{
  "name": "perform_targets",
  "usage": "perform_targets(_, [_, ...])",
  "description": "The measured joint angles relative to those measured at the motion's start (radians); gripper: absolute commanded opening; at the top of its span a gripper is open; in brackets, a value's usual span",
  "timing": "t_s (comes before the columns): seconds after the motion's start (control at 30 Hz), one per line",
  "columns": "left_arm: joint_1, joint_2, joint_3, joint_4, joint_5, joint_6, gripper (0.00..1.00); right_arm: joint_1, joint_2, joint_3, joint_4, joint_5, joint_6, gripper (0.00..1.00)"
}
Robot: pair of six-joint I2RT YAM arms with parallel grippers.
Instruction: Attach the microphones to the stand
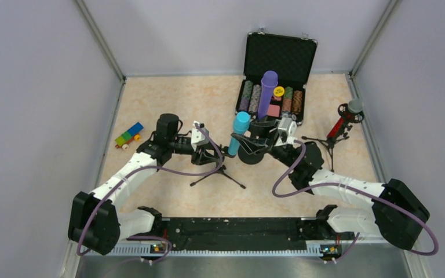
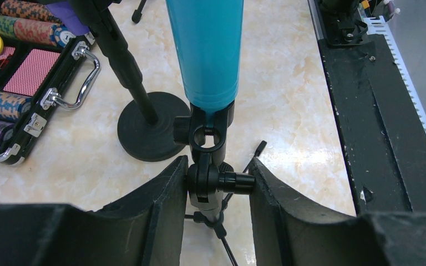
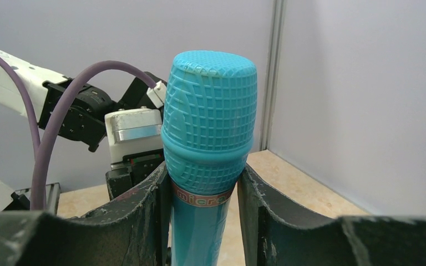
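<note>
I am clamping my left hand (image 2: 217, 170) on the tripod stand's swivel joint (image 2: 205, 185) | I am clamping my right hand (image 3: 202, 177) on the teal microphone (image 3: 208, 127) below its head

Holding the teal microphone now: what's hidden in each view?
- Top view: teal-blue stick microphone's seat in the black tripod stand's clip, too small to judge.
- Left wrist view: microphone head, cut off by the top edge; most of the tripod legs, behind the left hand.
- Right wrist view: clip and microphone base, cut off below the right hand.

Teal microphone (image 3: 208, 138), purple microphone (image 1: 267, 92), red microphone (image 1: 342, 124), black stand (image 2: 202, 180), marbled table (image 2: 288, 100)
</note>
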Motion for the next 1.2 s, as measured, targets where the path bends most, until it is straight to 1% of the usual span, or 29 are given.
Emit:
perform_targets(0.83, [0.000,0.003,0.004,-0.013,0.004,0.013,0.14,0.056,0.009,-0.080,0.111,0.076,-0.078,0.00])
perform_targets(1.2, [0.000,0.005,0.008,-0.025,0.005,0.027,0.14,0.080,0.041,-0.119,0.215,0.117,-0.102,0.00])
